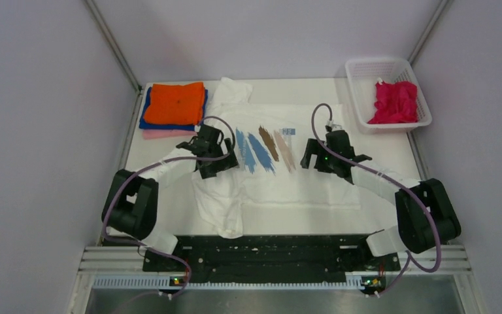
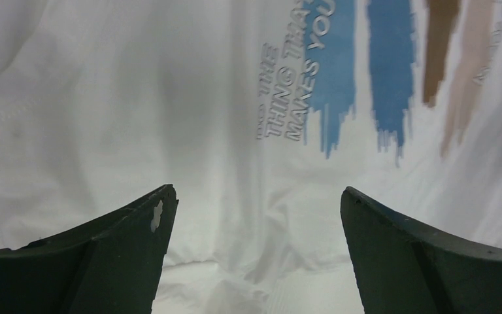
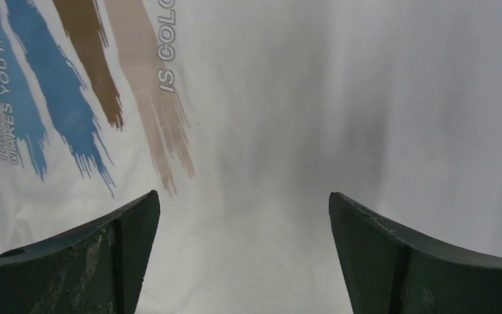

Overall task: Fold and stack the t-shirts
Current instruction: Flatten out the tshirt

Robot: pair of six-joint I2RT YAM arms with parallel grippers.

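Four brush strokes, two blue, one brown and one tan, mark the white printed t-shirt (image 1: 301, 186), which lies spread on the desk (image 1: 382, 140) between the two arms. From the right wrist view we can read grey outlined capitals running along the strokes: "DO THE", "THING THAT", "MAKES YOU HAPP" cut off at the frame edge, and beside the tan stroke "IS COLO", also cut off. The left wrist view shows part of the same lines, "THING THAT" and "MAKES YOU". A small pale label near the far end of the tan stroke is too small for us to read.

The shirt's long axis runs left to right across the desk. Its right edge lies straight and flat. Its left end is rumpled, with one bunch of cloth at the far side and another at the near side. The strokes slant from far left to near right.

The left hand (image 1: 222, 160) hovers over the shirt's left part with its fingers wide apart, holding nothing. The right hand (image 1: 317, 157) hangs over the plain cloth just right of the print, likewise spread and empty.

At the far left corner we see a folded stack: orange t-shirt (image 1: 176, 103) on top, blue t-shirt (image 1: 145, 112) under it, pink t-shirt (image 1: 163, 134) lowest. The magenta t-shirt (image 1: 392, 103) lies crumpled in the white mesh basket (image 1: 358, 91) at the far right.
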